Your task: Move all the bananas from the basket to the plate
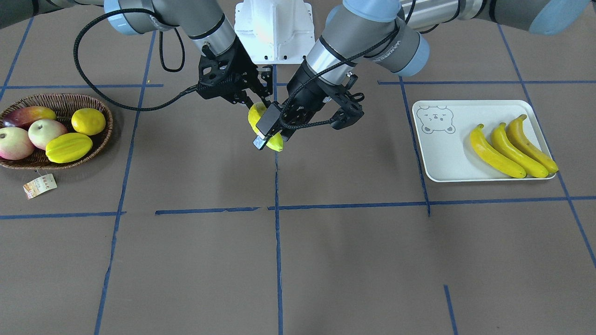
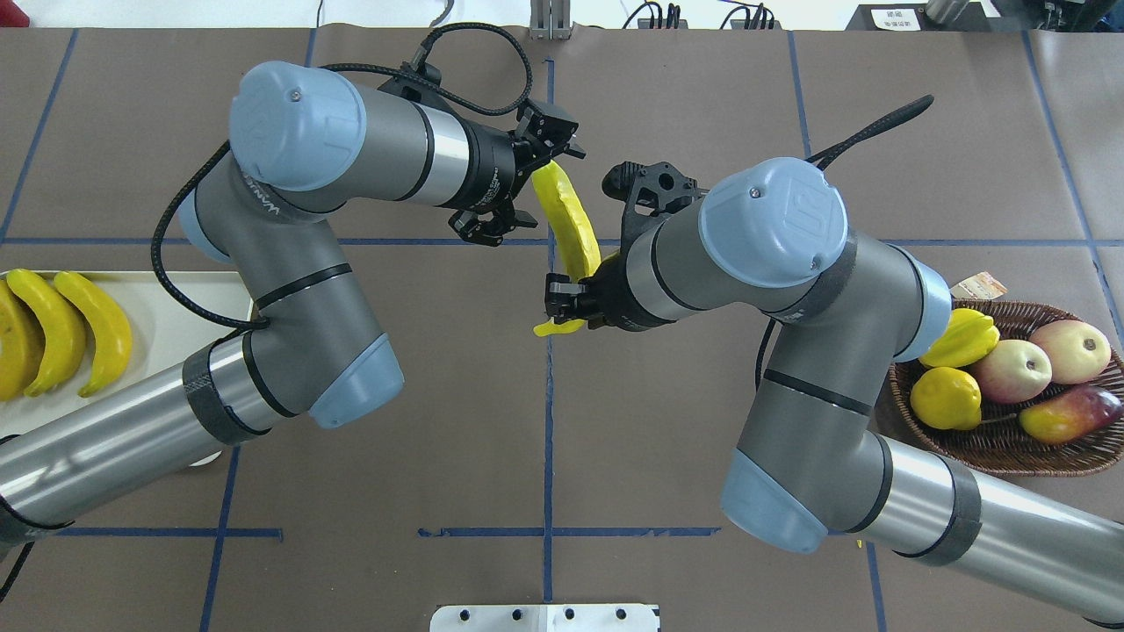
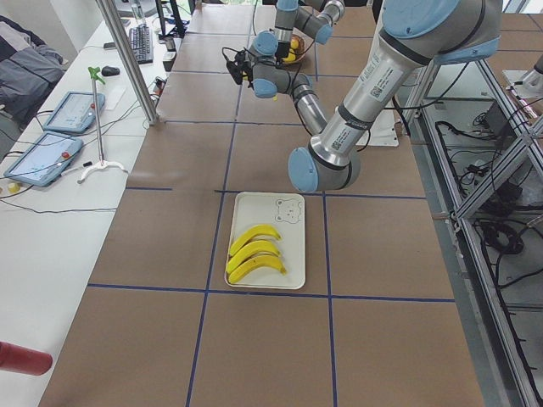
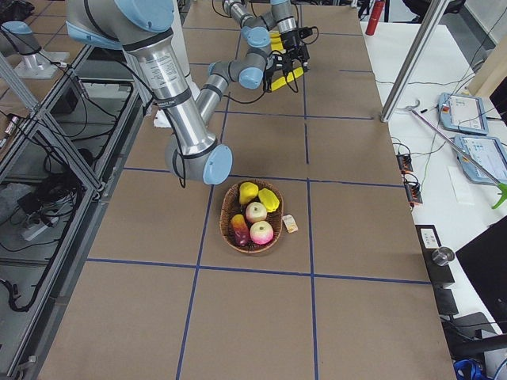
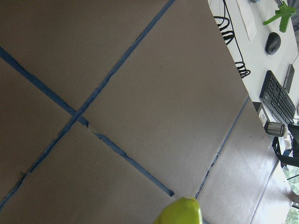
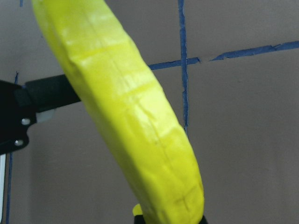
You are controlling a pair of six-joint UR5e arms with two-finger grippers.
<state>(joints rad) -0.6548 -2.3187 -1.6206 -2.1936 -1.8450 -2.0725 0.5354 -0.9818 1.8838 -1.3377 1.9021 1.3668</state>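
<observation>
- Banana (image 6: pixel 135 126), closest in your right wrist view, hangs above the table (image 1: pixel 326 260).
- Right gripper (image 2: pixel 575 303) jaws pinch its near end.
- Left gripper (image 2: pixel 524 184) jaws spread around its far end.

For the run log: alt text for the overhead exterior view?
Both arms meet mid-table on one yellow banana: right fingers hold its lower end, left fingers sit at its upper end. Three bananas lie on the white plate at left; a wicker basket of other fruit is at right.
</observation>
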